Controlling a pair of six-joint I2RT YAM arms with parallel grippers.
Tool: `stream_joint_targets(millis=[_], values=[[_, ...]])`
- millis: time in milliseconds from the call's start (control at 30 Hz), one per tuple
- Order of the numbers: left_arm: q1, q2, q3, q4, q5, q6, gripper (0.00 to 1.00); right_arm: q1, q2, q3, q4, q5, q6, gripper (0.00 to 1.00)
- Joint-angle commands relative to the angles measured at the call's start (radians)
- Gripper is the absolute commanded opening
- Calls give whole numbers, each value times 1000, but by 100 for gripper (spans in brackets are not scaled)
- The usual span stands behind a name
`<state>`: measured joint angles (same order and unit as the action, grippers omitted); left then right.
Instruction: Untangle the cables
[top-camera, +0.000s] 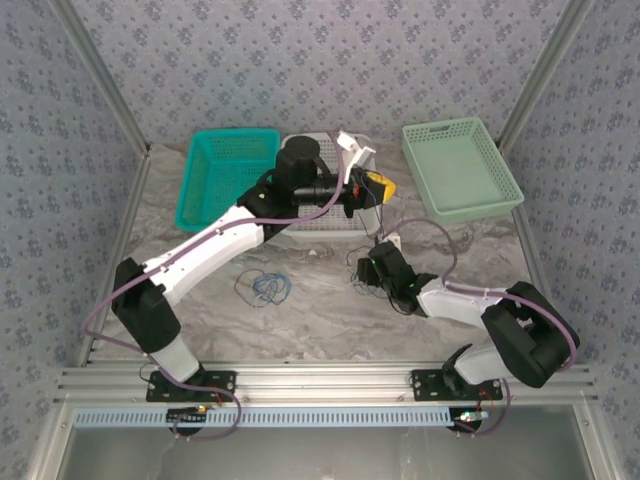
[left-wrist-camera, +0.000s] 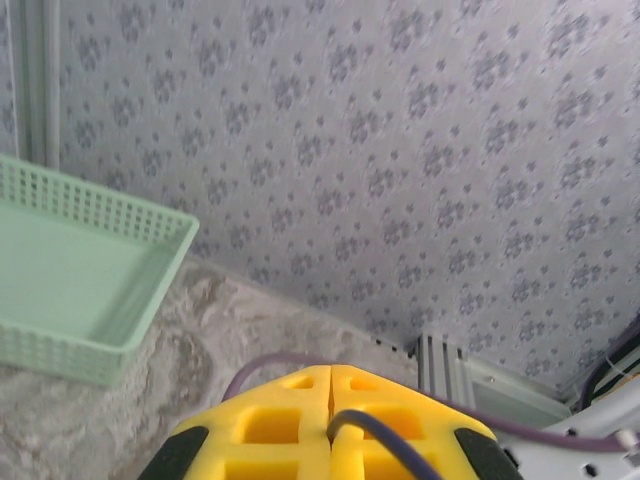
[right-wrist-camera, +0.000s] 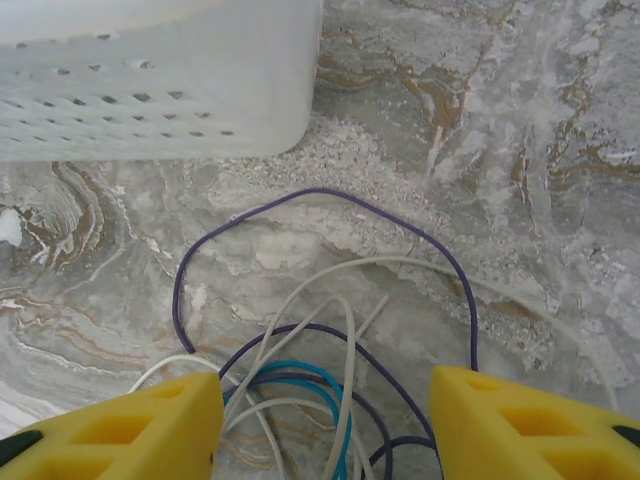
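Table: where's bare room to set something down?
Bare: front centre of the table, between the blue cable coil and the right arm, and the left edge between the teal basket and left arm. Crowded: by the white basket, where the right gripper hangs over tangled cables.

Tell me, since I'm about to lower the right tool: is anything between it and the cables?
Nothing visible does. The right tool is open, and the cables lie loose on the table between its fingers. The white basket stands beyond them, off the path.

White basket just beyond the cables, bare table rightward
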<state>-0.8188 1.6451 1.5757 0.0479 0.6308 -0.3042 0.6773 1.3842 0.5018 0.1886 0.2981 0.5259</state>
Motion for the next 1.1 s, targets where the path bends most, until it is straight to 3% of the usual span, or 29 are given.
stream_joint_targets(millis=[0,433,933,1067], values=[[10,-50,57,-28,2,11,0,14,1,-26,-43,44,49,57],[113,-87,308,-195,-55,61,0,38,-64,-106,-75,81,119,57],[170,30,716,-400,-103,105,0,41,-146,-169,-110,99,156,64],[226,115,939,-465,-96,73,1,42,-146,-178,-104,99,162,65]])
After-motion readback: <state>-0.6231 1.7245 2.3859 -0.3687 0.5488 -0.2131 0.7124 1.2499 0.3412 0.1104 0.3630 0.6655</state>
